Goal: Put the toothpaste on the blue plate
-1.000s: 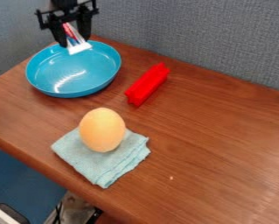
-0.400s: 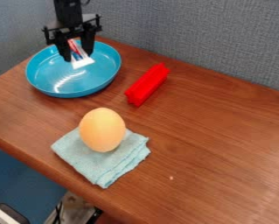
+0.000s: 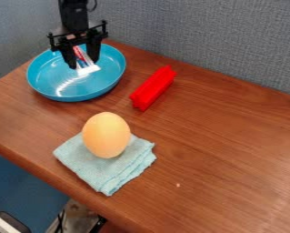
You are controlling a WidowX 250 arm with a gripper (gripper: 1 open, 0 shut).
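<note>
One toothpaste (image 3: 82,58) tube, small and flat, white with red and blue print, gripped by its upper end and hanging down at a slight tilt. Pinched between the two dark fingers (image 3: 68,50) of the claw (image 3: 80,45), pressed tight on the tube, pointing straight down from a black arm. Lower end of the tube right over the inner floor of the blue plate (image 3: 47,80), toward its back edge; cannot tell whether touching the dish or just above it. Cap too small to make out.

Round, shallow, glossy bright-blue dish with a raised rim, sitting at the back left of the brown wooden surface (image 3: 220,146), a white glare streak across its middle. Just beside the plate to the right, not touching it, a red rectangular block (image 3: 154,87) lying at an angle. Nearer the front, well apart from both, a light teal folded cloth (image 3: 105,162) spread flat, carrying a tan egg (image 3: 105,135) on its back half. Behind everything, a grey-blue textured wall (image 3: 208,36).
</note>
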